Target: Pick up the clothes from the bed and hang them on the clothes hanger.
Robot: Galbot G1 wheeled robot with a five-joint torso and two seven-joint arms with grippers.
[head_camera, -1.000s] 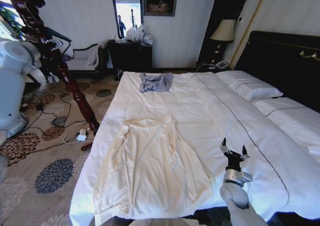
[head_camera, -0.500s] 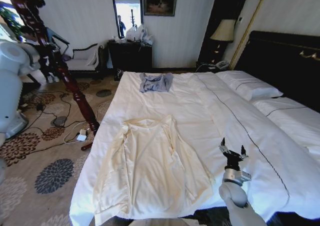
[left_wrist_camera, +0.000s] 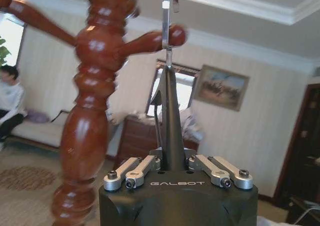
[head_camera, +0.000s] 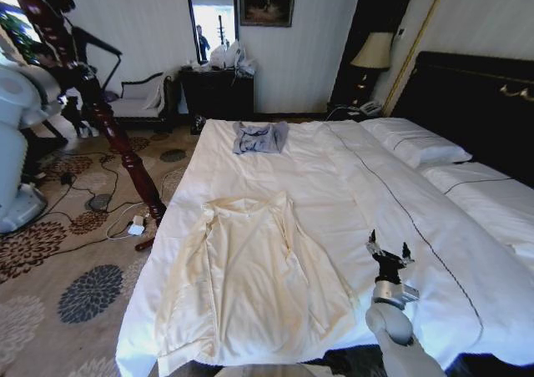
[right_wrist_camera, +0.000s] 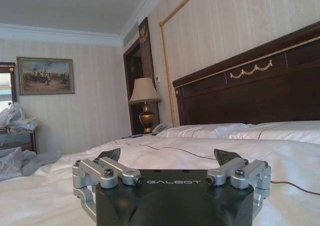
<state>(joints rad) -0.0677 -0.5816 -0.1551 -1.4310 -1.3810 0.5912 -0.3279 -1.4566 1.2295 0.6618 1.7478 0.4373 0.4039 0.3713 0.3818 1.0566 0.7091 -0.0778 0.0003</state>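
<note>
L gripper [left_wrist_camera: 172, 168] clamped on hanger [left_wrist_camera: 169, 117] beside wooden stand [left_wrist_camera: 92, 111]; lift hook clear before swinging away. R gripper [head_camera: 390, 254] spread wide, empty, over bed [head_camera: 392, 202]. Clothes [head_camera: 254, 277] flat at bed's near edge.

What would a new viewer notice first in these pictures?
The cream top lies spread flat on the near part of the white bed, with a small grey-blue garment at the far end. The right claw hovers open beside the top. The left claw is shut on a black hanger near a wooden coat stand.
</note>
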